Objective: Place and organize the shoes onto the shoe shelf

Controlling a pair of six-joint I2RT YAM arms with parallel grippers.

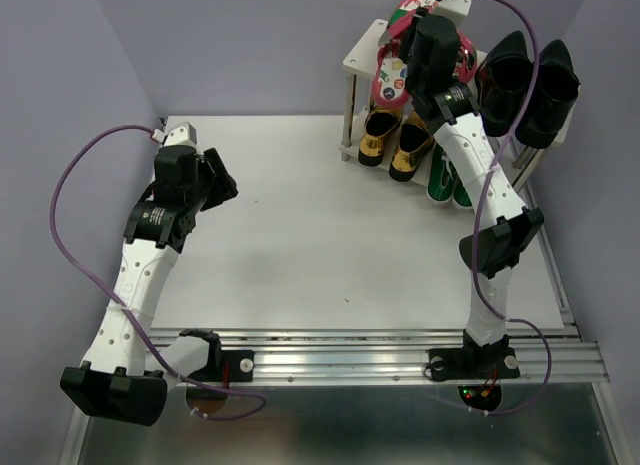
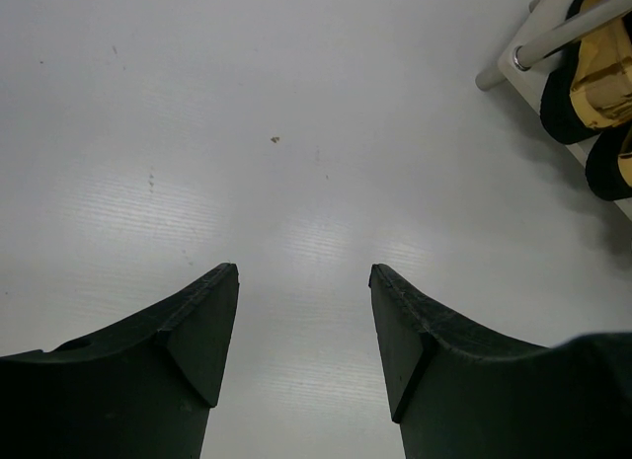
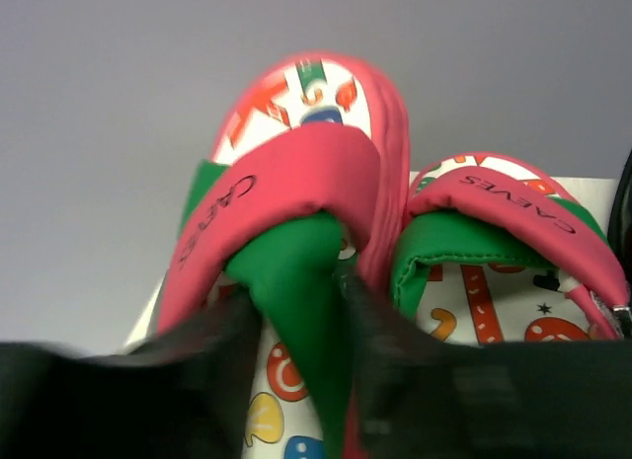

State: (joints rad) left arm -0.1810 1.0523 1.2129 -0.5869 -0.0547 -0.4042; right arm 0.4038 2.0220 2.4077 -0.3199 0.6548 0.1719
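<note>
The shoe shelf (image 1: 362, 53) stands at the back right. A pair of red-pink flip-flops (image 1: 392, 77) lies on its top board, with black loafers (image 1: 525, 80) beside them on the right. Gold loafers (image 1: 395, 140) and green sneakers (image 1: 447, 180) sit underneath. My right gripper (image 1: 418, 35) is over the flip-flops. In the right wrist view its fingers (image 3: 237, 350) are opening around the green strap post of the left flip-flop (image 3: 286, 183); the other flip-flop (image 3: 504, 232) lies just to the right. My left gripper (image 1: 222, 180) is open and empty over the bare table (image 2: 304, 271).
The gold loafers (image 2: 602, 74) and a shelf leg (image 2: 573, 30) show at the top right of the left wrist view. Purple walls enclose the white table (image 1: 300, 235) on three sides. A metal rail (image 1: 400, 360) runs along the near edge.
</note>
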